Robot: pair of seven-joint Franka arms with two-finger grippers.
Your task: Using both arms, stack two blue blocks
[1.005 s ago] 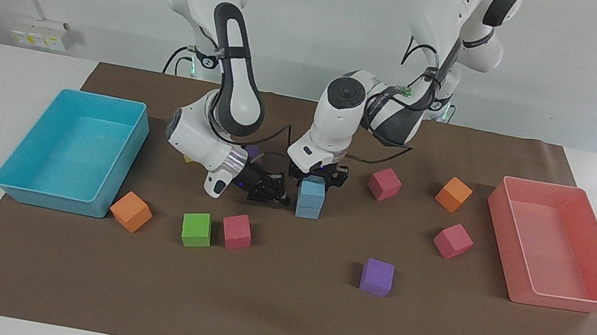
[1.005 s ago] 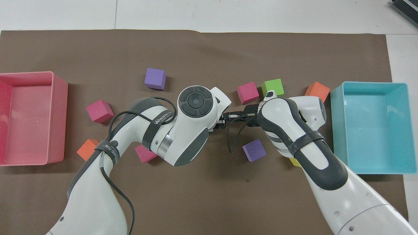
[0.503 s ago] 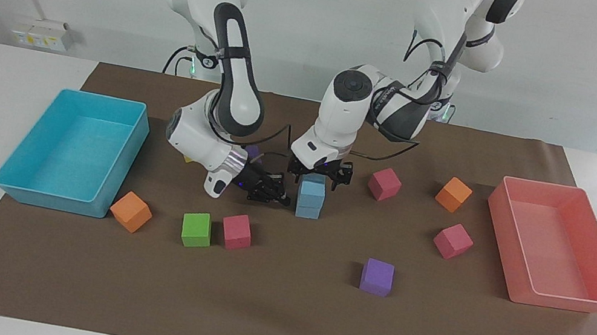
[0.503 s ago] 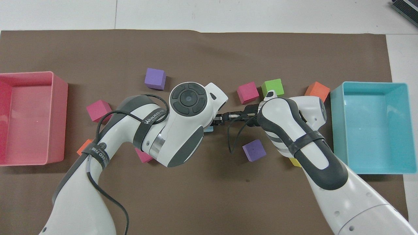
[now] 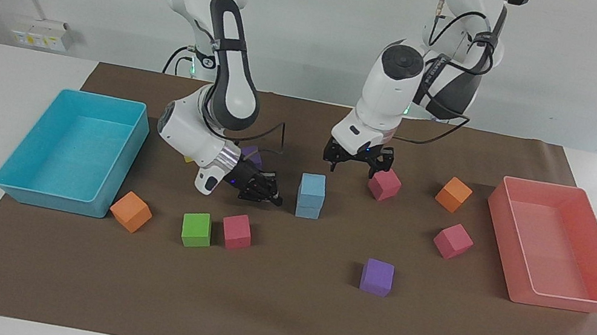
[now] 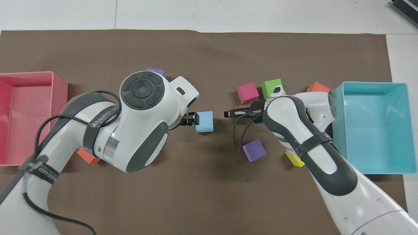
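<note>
The two blue blocks stand stacked in the middle of the brown mat, the upper block [image 5: 313, 185] squarely on the lower block [image 5: 308, 210]. From overhead only the top block [image 6: 204, 121] shows. My left gripper [image 5: 355, 168] hangs open and empty above the mat, between the stack and a pink cube [image 5: 384, 184]. In the overhead view the left wrist hides most of it, and one finger [image 6: 192, 118] shows. My right gripper [image 5: 269, 195] is shut and empty, low beside the stack toward the right arm's end, apart from it. The right gripper [image 6: 229, 114] also shows overhead.
A turquoise tray [image 5: 53, 201] stands at the right arm's end and a pink tray [image 5: 564, 300] at the left arm's end. Loose cubes lie around: orange [image 5: 453, 194], pink [image 5: 452, 241], purple [image 5: 377, 277], pink [image 5: 236, 231], green [image 5: 196, 229], orange [image 5: 131, 212].
The left gripper opened off the upper blue block, rose and drew back toward the left arm's end. The right gripper backed slightly away from the stack. The stack stayed put.
</note>
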